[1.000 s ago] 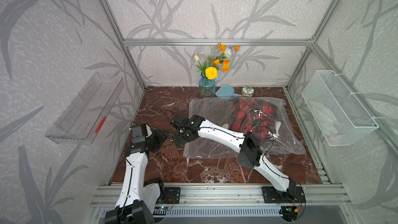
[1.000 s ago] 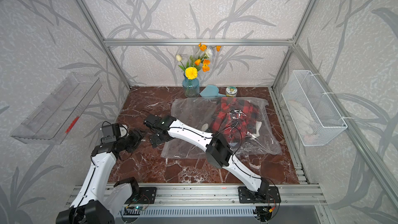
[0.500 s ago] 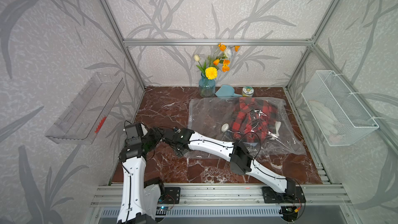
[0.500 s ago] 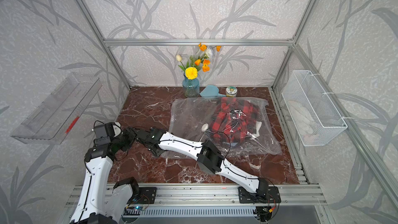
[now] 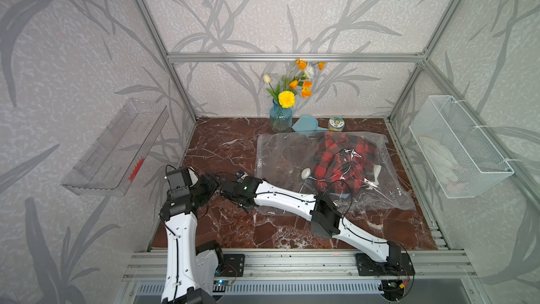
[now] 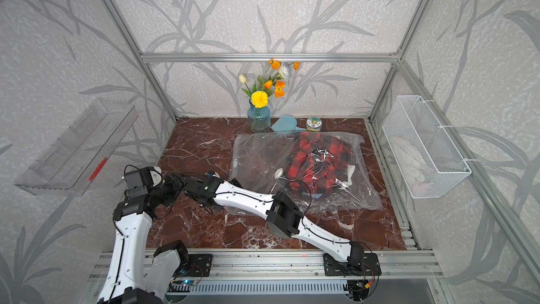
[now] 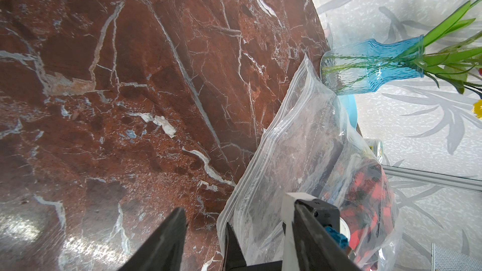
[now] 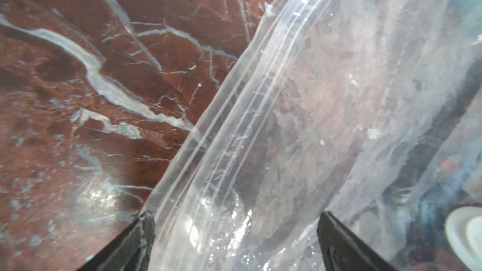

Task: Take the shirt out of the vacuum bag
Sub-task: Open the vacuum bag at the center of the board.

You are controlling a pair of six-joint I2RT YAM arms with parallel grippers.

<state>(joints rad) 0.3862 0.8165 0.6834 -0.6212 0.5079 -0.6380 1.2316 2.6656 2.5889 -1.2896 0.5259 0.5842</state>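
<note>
My left gripper (image 7: 234,233) sits at lower left of centre in both top views, above the marble table (image 5: 222,141). In the left wrist view its fingers (image 7: 167,241) stand apart and nothing lies between them; the vacuum bag's corner is just beside one fingertip.

My right gripper (image 8: 234,238) reaches across to the same spot, at the left edge of the vacuum bag (image 5: 280,156). In the right wrist view its fingers (image 8: 138,233) are spread wide and straddle the bag's ribbed seal strip without pinching it.

The bag lies flat at centre right of both top views. The red-and-black plaid shirt (image 5: 342,159) is inside, toward the bag's right half. The white valve disc (image 5: 306,173) is on the bag's face, just left of the shirt.
</note>
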